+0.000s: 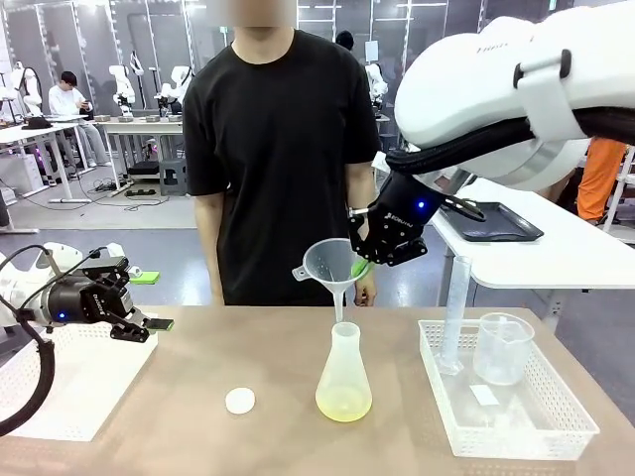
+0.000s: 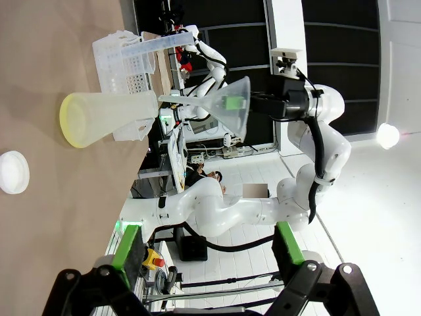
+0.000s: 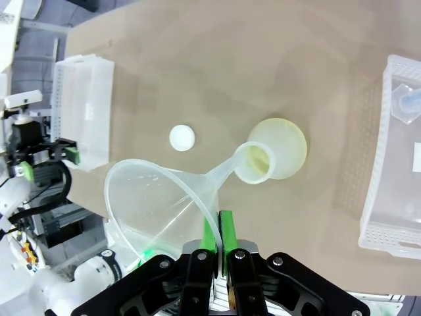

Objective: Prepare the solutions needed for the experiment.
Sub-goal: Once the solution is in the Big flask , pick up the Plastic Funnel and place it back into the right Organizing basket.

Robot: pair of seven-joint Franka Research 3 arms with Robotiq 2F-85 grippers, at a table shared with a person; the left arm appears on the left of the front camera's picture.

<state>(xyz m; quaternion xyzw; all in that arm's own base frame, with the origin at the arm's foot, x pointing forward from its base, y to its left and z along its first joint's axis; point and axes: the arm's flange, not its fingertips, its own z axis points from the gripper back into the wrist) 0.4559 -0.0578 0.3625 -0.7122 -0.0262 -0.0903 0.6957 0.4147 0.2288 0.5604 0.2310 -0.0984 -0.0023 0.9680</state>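
Two grippers were in view. The right gripper [image 1: 363, 266] was clamped fully shut on the rim of a translucent funnel [image 1: 332, 263], its green pads pinching the thin wall between them. The funnel spout pointed down at the mouth of the conical flask [image 1: 344, 372]; whether the tip touched the mouth could not be told. The flask stood upright on the brown table [image 1: 248, 347], and the solution [image 1: 343, 402] — a shallow, pale yellow-green layer — lay in its base.

In the front view, a round white cap [image 1: 239, 401] lay on the table at 9 o'clock from the flask, apart from it. At 3 o'clock stood a white mesh basket [image 1: 556, 436] holding a graduated cylinder [image 1: 455, 317] and a clear beaker [image 1: 503, 349]. The left gripper [image 1: 154, 325] hung farther out at 9 o'clock, over a white tray [image 1: 69, 397] — jaws spread wide, holding nothing. A person in a black T-shirt [image 1: 268, 149] stood at 12 o'clock, beyond the table.
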